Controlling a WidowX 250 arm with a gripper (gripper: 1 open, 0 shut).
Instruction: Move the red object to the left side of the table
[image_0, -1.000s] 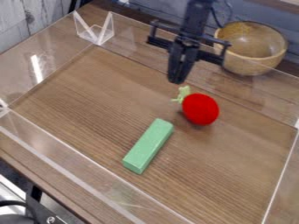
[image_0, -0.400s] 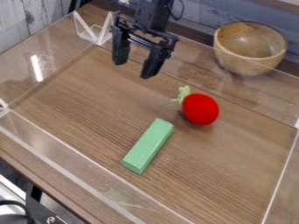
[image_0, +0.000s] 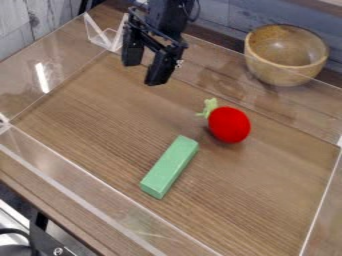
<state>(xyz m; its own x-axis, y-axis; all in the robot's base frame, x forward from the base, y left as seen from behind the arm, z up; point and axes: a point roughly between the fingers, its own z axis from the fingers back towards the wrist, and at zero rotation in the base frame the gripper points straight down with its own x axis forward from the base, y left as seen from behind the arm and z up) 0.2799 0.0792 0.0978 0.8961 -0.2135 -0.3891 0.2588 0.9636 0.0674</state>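
Note:
The red object, a small round red toy fruit with a green stem, rests on the brown wood-grain table right of centre. My gripper hangs over the back middle of the table, well up and to the left of the fruit. Its black fingers stand apart, open, with nothing between them.
A flat light-green block lies in front of the fruit, toward the near edge. A wooden bowl stands at the back right. Low clear acrylic walls border the tabletop.
The gripper was shut just above the red fruit, then opened and moved away to the back left. The fruit and the block have stayed where they were.

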